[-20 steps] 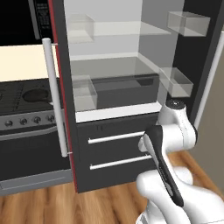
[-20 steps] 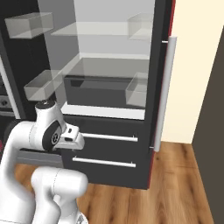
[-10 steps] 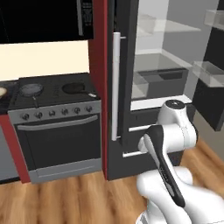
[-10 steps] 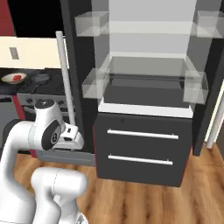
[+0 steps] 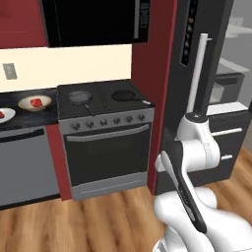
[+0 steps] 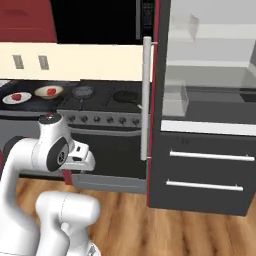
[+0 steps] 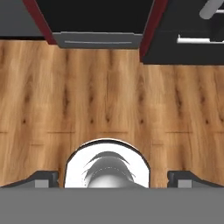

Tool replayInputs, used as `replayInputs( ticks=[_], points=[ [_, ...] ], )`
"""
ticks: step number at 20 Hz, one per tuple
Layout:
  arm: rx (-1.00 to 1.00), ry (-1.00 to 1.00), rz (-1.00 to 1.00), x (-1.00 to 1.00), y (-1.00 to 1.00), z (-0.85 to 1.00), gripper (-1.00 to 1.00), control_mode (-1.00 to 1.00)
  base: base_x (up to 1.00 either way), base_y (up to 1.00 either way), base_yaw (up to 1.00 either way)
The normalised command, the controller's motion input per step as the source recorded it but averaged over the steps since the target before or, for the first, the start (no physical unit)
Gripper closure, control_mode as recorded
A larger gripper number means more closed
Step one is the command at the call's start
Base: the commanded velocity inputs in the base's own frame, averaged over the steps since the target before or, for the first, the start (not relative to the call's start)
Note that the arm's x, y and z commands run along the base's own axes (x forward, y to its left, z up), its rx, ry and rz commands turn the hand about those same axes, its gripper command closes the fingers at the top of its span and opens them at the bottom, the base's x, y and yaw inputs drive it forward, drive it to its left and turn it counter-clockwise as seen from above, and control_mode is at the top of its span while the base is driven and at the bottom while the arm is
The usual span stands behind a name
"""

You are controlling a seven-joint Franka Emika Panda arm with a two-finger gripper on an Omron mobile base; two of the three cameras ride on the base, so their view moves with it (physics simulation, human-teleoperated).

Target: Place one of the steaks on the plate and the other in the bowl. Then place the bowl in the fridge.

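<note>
You can see the bowl [image 5: 35, 102] far off at about 10 o'clock in the left base view, sitting on the dark counter [image 5: 24, 115] with one red steak [image 5: 36, 102] inside it. The white plate [image 5: 4, 115] sits just beside the bowl, more toward 9 o'clock, and it has the other steak [image 6: 16, 96] on it. From the right base view, you see the same two dishes at about 10 o'clock, side by side but not touching. Next to the counter stands the black stove [image 5: 106, 140], with a frying pan [image 5: 80, 98] on its left burner and a darker pan [image 5: 124, 95] on its right one. Farther toward 3 o'clock is the fridge [image 6: 210, 125], with its door [image 5: 192, 74] swung open and its long silver handle [image 6: 145, 97] standing straight up. The glass shelves [image 6: 205, 95] inside show clearly. Your gripper [image 7: 113, 177] points down at the wooden floor [image 7: 109, 96], and its two fingers [image 7: 41, 178] are spread wide apart with nothing between them.
</note>
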Motion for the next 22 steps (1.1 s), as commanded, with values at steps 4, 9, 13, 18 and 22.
replayInputs(
  ticks=[4, 9, 13, 18, 22],
  points=[
    [0.00, 0.00, 0.00, 0.00, 0.00, 0.00, -1.00, 1.00, 0.39, 0.96, -0.10],
    [0.00, 0.00, 0.00, 0.00, 0.00, 0.00, -1.00, 1.00, 0.62, 1.00, -0.06],
    [0.00, 0.00, 0.00, 0.00, 0.00, 0.00, -1.00, 1.00, 0.55, 1.00, -0.01],
    [0.00, 0.00, 0.00, 0.00, 0.00, 0.00, -1.00, 1.00, 0.72, 1.00, -0.02],
    [0.00, 0.00, 0.00, 0.00, 0.00, 0.00, -1.00, 1.00, 0.63, 0.61, -0.18]
  ],
)
